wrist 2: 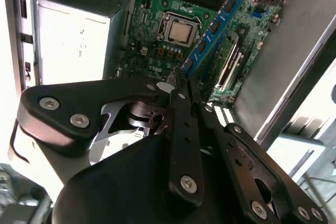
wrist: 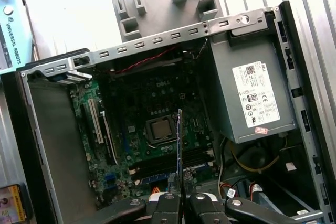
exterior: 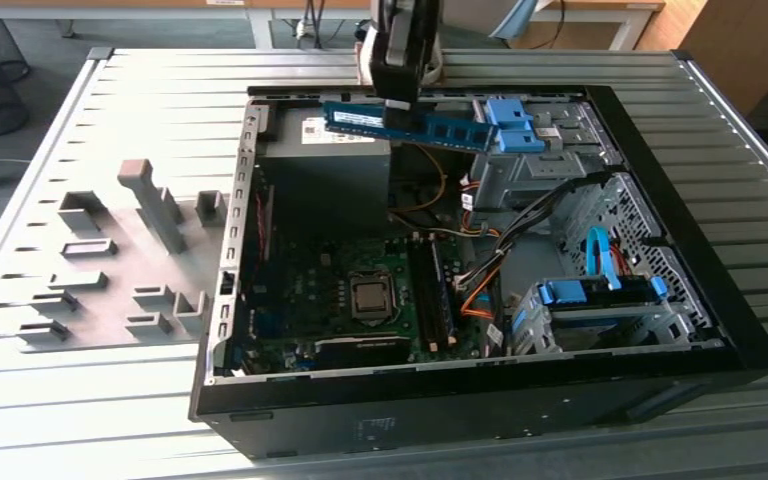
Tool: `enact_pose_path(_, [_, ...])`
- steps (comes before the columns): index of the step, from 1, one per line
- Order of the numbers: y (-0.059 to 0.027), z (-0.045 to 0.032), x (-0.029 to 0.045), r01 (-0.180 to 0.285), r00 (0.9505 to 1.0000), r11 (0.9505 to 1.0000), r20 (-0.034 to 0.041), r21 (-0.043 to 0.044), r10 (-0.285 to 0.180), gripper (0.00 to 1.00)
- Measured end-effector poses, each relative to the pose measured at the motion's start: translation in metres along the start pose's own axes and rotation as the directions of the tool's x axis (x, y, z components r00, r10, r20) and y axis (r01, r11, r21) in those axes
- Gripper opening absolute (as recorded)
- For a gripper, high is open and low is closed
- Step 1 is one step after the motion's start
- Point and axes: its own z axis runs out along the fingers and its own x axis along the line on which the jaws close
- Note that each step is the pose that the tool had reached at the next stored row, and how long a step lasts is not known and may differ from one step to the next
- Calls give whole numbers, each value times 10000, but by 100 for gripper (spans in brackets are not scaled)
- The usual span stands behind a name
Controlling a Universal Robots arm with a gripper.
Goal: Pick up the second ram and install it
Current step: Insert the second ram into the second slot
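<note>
Aloft, gripper [exterior: 399,103] clamps second ram [exterior: 418,125] over open case [exterior: 491,400].

second ram [exterior: 448,130] over case [exterior: 704,345], seemingly untouching | holder blocks [exterior: 157,215] exterior view's left of case

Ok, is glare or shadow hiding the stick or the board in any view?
Exterior view: the second ram in the gripper is well lit; the motherboard below lies in the case's shade. Second wrist view: the power supply is washed out white. First wrist view: the table beyond the case glares white; the motherboard is dim.
</note>
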Motion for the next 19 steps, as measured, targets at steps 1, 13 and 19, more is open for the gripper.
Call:
enact_pose_path(1, [0,2,0,-168,9999,9999,2,-1,168,14])
enact_pose_path(13, [-1,48,0,-2513,9679,9679,21,-10,2513,14])
enact_pose_path(19, [-1,77,0,-3554,9347,9347,34,-19,3554,14])
